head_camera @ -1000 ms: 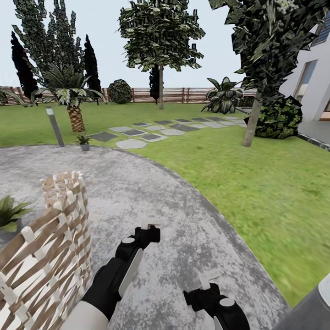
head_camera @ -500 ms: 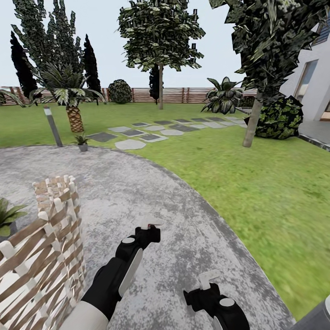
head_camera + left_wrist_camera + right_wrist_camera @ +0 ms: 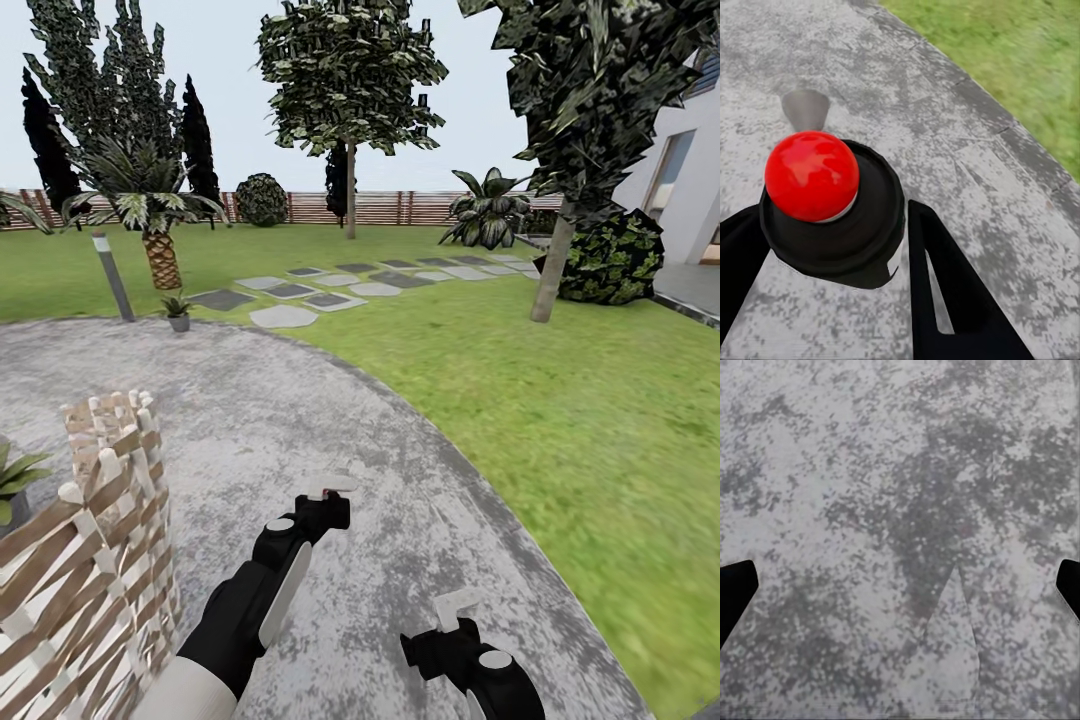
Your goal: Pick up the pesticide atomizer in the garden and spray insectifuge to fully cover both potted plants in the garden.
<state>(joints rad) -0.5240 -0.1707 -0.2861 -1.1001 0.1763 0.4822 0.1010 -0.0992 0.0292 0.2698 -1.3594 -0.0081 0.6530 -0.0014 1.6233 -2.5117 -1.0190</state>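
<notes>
Since 1 second ago our whole head view has moved forward, so the brown-and-white woven lattice chair (image 3: pixel 85 560) and the near green leafy potted plant in its grey pot (image 3: pixel 18 478) sit closer to the left edge; both arms look unchanged against the round mottled grey paved patio (image 3: pixel 300 420). Our left fingers (image 3: pixel 832 247) pinch the black spray bottle with the red dot (image 3: pixel 821 199), seen from the left wrist. Our right fingers (image 3: pixel 900 585) are spread wide over bare paving. We see the 2nd small grey-potted plant (image 3: pixel 179 312) at the patio's far rim, beside the grey lamp post (image 3: pixel 112 275).
</notes>
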